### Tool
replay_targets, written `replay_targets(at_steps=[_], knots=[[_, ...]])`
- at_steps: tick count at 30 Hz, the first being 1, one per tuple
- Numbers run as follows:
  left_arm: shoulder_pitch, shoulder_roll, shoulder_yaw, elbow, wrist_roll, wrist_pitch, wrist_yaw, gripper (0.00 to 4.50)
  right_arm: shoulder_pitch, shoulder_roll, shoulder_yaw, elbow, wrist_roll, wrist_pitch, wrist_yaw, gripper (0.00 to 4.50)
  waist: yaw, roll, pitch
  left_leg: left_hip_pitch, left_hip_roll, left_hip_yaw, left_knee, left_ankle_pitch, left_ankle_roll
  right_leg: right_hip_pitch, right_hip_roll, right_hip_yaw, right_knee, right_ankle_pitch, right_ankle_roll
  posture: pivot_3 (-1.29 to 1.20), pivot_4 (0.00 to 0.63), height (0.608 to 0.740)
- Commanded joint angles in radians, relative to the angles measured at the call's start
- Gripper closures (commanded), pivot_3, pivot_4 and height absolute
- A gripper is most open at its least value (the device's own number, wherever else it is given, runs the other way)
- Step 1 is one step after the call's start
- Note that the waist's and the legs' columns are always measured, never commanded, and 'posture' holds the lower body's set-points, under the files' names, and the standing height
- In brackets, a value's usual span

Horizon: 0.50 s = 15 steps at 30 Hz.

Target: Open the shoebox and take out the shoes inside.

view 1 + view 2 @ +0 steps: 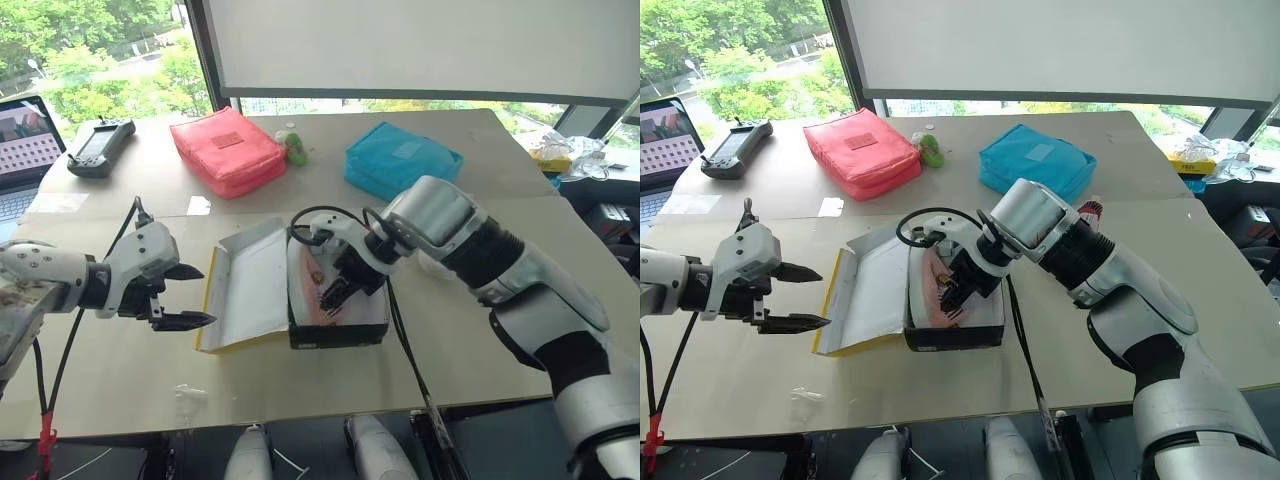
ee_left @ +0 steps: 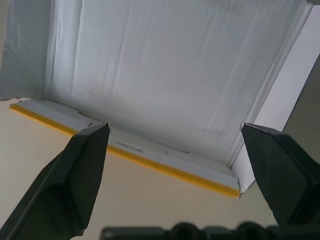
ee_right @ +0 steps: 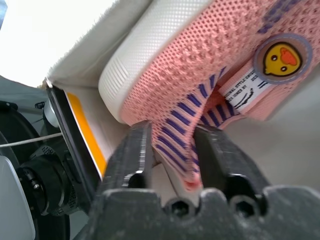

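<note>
Cardboard sheets cover the table point(image 1: 470, 360) in the left eye view, and the shoebox point(image 1: 335, 335) sits near the middle of its front edge. Its lid point(image 1: 245, 285) is folded flat toward the robot's left, white lining up, so the inside is clear to reach from above. The right gripper point(image 1: 335, 293) dips steeply into the box, onto the one pink shoe left there. The left gripper point(image 1: 182, 297) hangs just off the lid's free edge with its fingers spread and holds nothing; it looks parked there to keep the lid from swinging back, though that is a guess. A red pouch point(image 1: 227, 150) and a blue pouch point(image 1: 402, 160) lie toward the far edge, well clear of the work.

The right eye view gives the same layout: the black cable point(image 1: 920, 228) loops over the box behind the right wrist, and pink shows under the fingertips.

In the left wrist view the two black fingers point(image 2: 75, 185) stand wide apart, framing the lid's white lining and yellow rim without touching them.

In the right wrist view the fingers point(image 3: 132, 160) are pinched on the knit collar of one shoe, a thin fold between them. The white sole is tipped on edge against the box wall. The collar is probably the easiest part to grip, so the lift out looks ready to start.
</note>
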Motion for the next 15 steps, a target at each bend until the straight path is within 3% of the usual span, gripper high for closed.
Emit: replay_targets(at_steps=[1,15], knots=[[-0.006,0.010,0.040,-0.030,-0.008,0.002,0.006,0.00,-0.007,-0.005,-0.017,-0.030,0.005,-0.001,0.019,4.47,-0.002,0.000,0.000,0.000,0.000,0.000,0.000,0.000,0.000,0.000,0.000,0.000,0.000,0.000,0.000,0.00,0.150,0.740],[-0.040,0.012,0.012,-0.006,0.005,-0.009,-0.007,0.00,-0.117,-0.069,-0.040,-0.020,-0.048,-0.157,0.151,4.47,-0.002,0.000,0.000,0.000,0.000,0.000,0.000,0.000,0.000,0.000,0.000,0.000,0.000,0.000,0.000,0.00,0.150,0.740]])
